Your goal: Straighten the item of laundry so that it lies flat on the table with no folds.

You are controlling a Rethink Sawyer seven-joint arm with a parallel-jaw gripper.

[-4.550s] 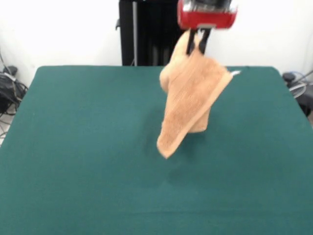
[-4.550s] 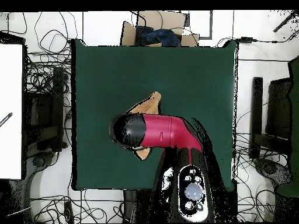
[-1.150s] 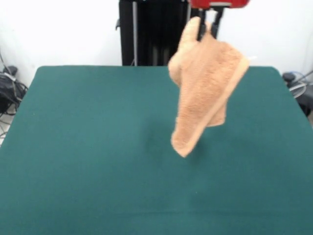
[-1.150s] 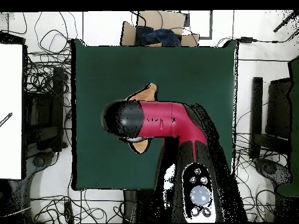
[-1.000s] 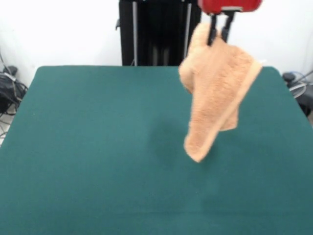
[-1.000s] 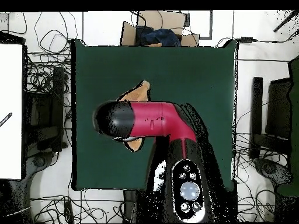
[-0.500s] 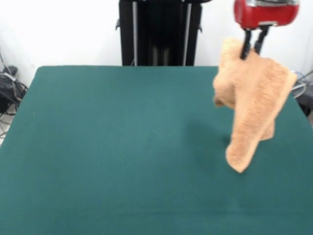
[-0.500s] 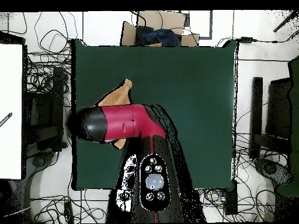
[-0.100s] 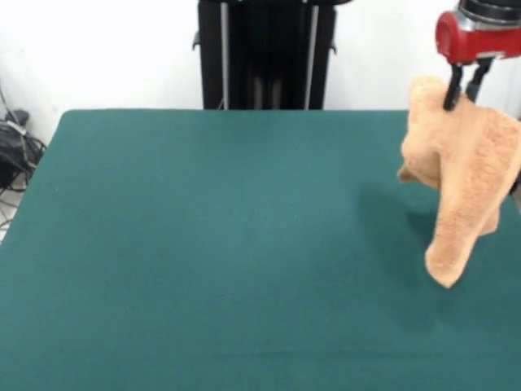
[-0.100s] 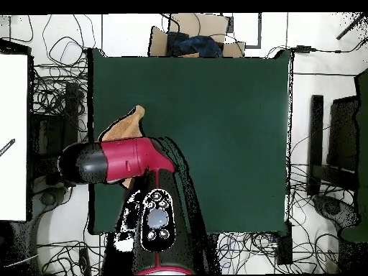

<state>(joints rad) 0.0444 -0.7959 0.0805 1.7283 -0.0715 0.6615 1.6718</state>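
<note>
The orange-tan towel (image 9: 462, 177) hangs in the air in loose folds, clear of the dark green table (image 9: 212, 244), at the right edge of the front view. My gripper (image 9: 460, 96) is shut on the towel's top, under the red wrist. The towel's lowest corner dangles just above the cloth near the table's right edge. From overhead, the towel (image 10: 123, 126) shows only as a tan piece sticking out beyond the red arm and a small bit on its near side, near the table's (image 10: 215, 108) left edge; the gripper itself is hidden under the arm there.
Cables and dark equipment (image 9: 12, 151) lie beside the table's left end in the front view. Overhead, a cardboard box (image 10: 192, 37) sits past the far edge, and cables (image 10: 54, 93) and black stands (image 10: 316, 144) line both sides. A white board (image 10: 13, 136) stands at left.
My arm has carried the hanging towel sideways, from the table's middle to its right edge in the front view (leftward overhead) and slightly lower. The grip has stayed shut on the towel.
</note>
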